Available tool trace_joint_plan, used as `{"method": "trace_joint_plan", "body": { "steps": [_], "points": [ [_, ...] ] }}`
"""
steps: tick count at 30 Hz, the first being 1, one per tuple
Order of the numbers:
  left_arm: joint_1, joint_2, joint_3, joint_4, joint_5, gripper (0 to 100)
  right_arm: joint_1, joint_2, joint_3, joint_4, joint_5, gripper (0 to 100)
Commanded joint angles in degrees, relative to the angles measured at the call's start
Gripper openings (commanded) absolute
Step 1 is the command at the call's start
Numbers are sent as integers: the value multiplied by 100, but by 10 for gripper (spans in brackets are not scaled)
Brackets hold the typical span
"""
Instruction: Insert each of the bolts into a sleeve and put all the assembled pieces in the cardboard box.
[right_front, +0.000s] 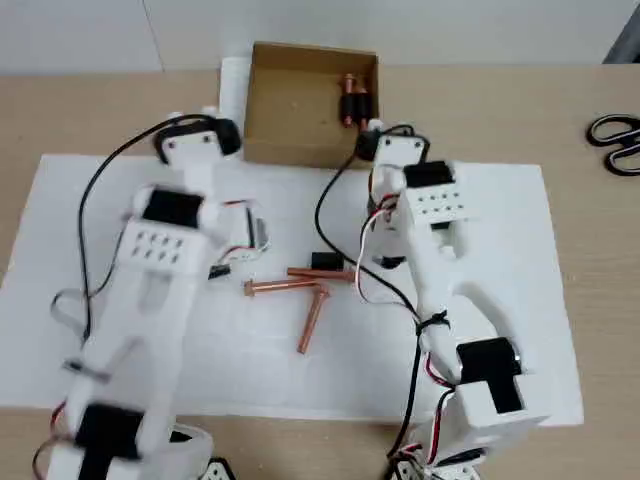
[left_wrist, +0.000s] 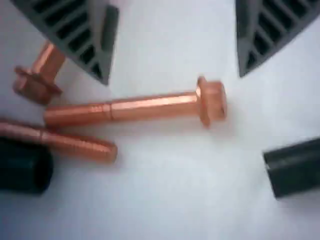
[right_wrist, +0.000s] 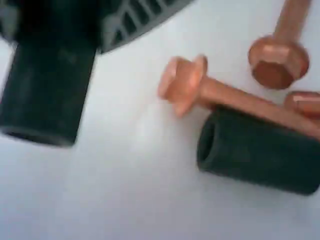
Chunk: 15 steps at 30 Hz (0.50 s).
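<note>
The left gripper (left_wrist: 172, 77) hangs low over the white sheet (left_wrist: 165, 210), its two grey fingers (left_wrist: 75, 35) spread wide and holding nothing. On the sheet below the gap between them lies the first bolt (left_wrist: 135, 107), flat and clear of both fingers. The right gripper (right_wrist: 70, 25) is closed on the held sleeve (right_wrist: 47, 85), a black tube that sticks out from it with its open end toward the sheet. Whether that end touches the sheet cannot be told.

The loose sleeve (right_wrist: 260, 155) lies on its side in the middle of the sheet and serves as the mark for the rest. The held sleeve is near it on the right arm's side, apart from it. The second bolt (right_wrist: 235, 100) lies right along the loose sleeve on the side toward the arm bases, its head poking past the sleeve's end toward the right gripper. The first bolt lies just beyond the second, toward the left arm, its head pointing away from the loose sleeve. The third bolt (right_wrist: 277, 62) lies at a slant on the arm-base side of the loose sleeve, head nearest to it. The outer sleeve (left_wrist: 295, 170) lies farther off, past the first bolt's head, by the left arm. The cardboard box (right_front: 262, 110) stands beyond the loose sleeve at the sheet's far edge. In its corner on the right arm's side rest the assembled pieces (right_front: 352, 98).
</note>
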Motion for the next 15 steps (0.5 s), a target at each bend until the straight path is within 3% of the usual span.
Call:
{"method": "trace_joint_plan", "body": {
  "steps": [1, 10, 15],
  "points": [
    [97, 554, -884, 475, 88, 160, 154, -365, 404, -620, -62, 4],
    [88, 589, -963, 475, 88, 160, 242, -365, 1046, -1130, -18, 7],
    [79, 492, -963, 484, 88, 160, 242, -365, 1073, -1077, -44, 96]
  ]
}}
